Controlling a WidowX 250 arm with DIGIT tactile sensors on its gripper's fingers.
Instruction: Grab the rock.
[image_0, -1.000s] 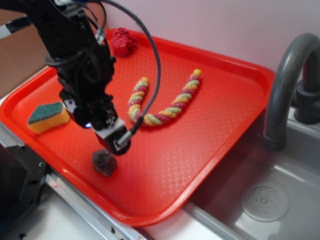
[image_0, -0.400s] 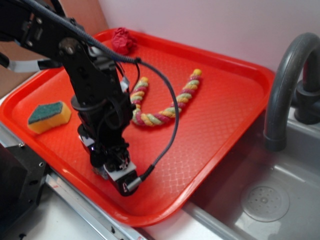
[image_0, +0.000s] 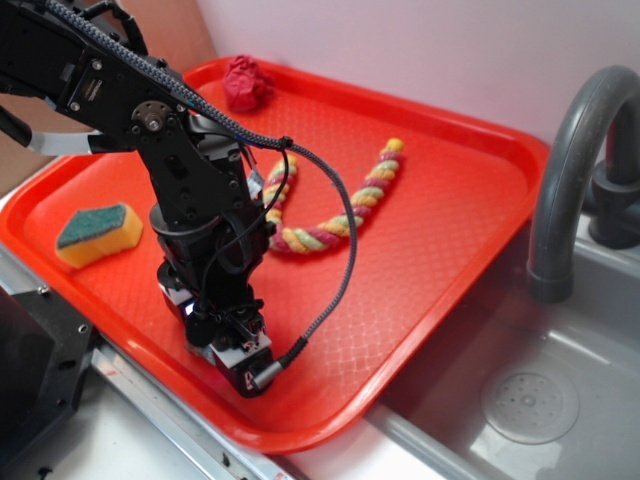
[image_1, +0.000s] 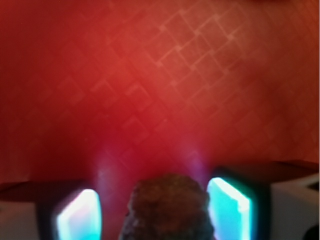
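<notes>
My arm bent steeply down, wrist pointing claw (image_0: 238, 362) straight downward, low at tray level. Jaws apart, one finger (image_1: 79, 220) either side of rock (image_1: 169, 207), small gap on one side only.

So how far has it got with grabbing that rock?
The reaching looks done: the hand is down at the red tray, and the wrist view shows the rock sitting between its two fingers. In hand is the squeeze; a gap on one side suggests it is not yet gripped. Closing and lifting remain.
</notes>
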